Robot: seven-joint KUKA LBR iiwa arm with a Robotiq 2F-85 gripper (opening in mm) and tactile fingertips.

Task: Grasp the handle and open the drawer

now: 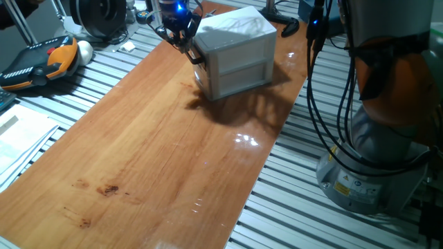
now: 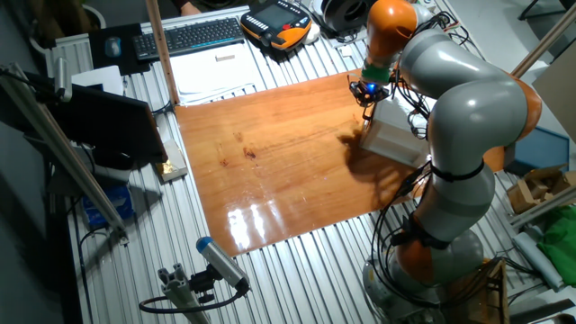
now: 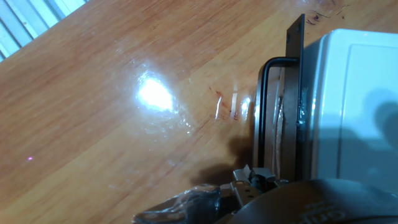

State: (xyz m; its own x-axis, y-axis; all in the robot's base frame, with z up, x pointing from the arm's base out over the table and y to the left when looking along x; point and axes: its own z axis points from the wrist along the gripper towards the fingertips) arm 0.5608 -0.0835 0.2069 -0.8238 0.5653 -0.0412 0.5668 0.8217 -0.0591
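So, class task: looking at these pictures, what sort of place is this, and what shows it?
Most likely a robotics lab or workshop. The robot arm stands at a slotted aluminium bench, with a teach pendant and a keyboard near the wooden board.

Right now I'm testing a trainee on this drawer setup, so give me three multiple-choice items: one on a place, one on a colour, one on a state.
1. Where is the gripper?
A. At the white box's front face, by the handle
B. Over the orange pendant
C. At the wooden board's near edge

2. What colour is the handle?
A. Red
B. Black
C. Silver

3. How does the drawer stand?
A. Pulled fully out
B. Lifted off the table
C. Nearly or fully closed

Answers:
1. A: one fixed view shows the fingers at the box's front corner.
2. B: the hand view shows a black bar pull.
3. C: the hand view shows the drawer's front panel close against the box.
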